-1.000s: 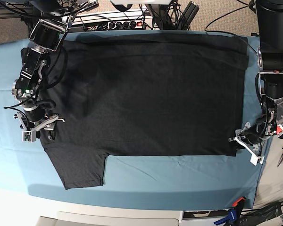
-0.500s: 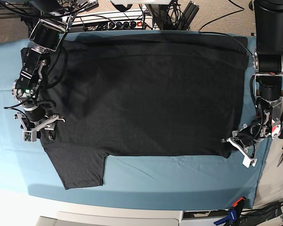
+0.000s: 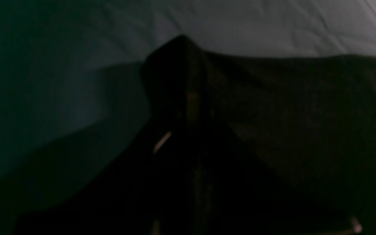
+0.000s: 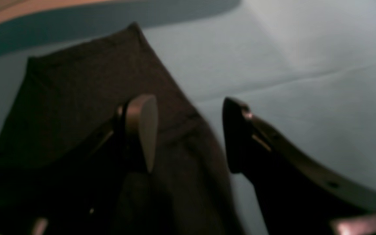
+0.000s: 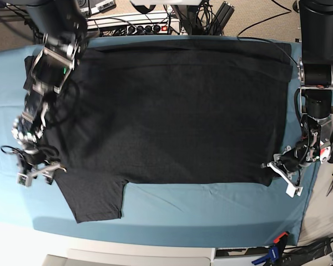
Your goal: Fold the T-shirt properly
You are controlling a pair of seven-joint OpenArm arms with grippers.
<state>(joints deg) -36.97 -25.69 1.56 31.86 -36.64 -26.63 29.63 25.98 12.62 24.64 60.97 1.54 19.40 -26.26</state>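
On the table cloth (image 5: 172,213): the T-shirt (image 5: 177,111) was spread flat, one sleeve (image 5: 94,199) pointed toward the cloth's near edge.
Left gripper (image 5: 278,169): was set at the T-shirt's near corner farthest from that sleeve; its jaws were drawn together, and a peak of dark fabric (image 3: 178,75) was seen pinched between them in the left wrist view.
Right gripper (image 5: 36,173): was placed at the T-shirt's edge just beside the sleeve; its fingers (image 4: 142,127) were held apart, one over the dark fabric, the other over the cloth, the shirt's edge lying between them.
Held by right gripper: nothing was seen clamped.
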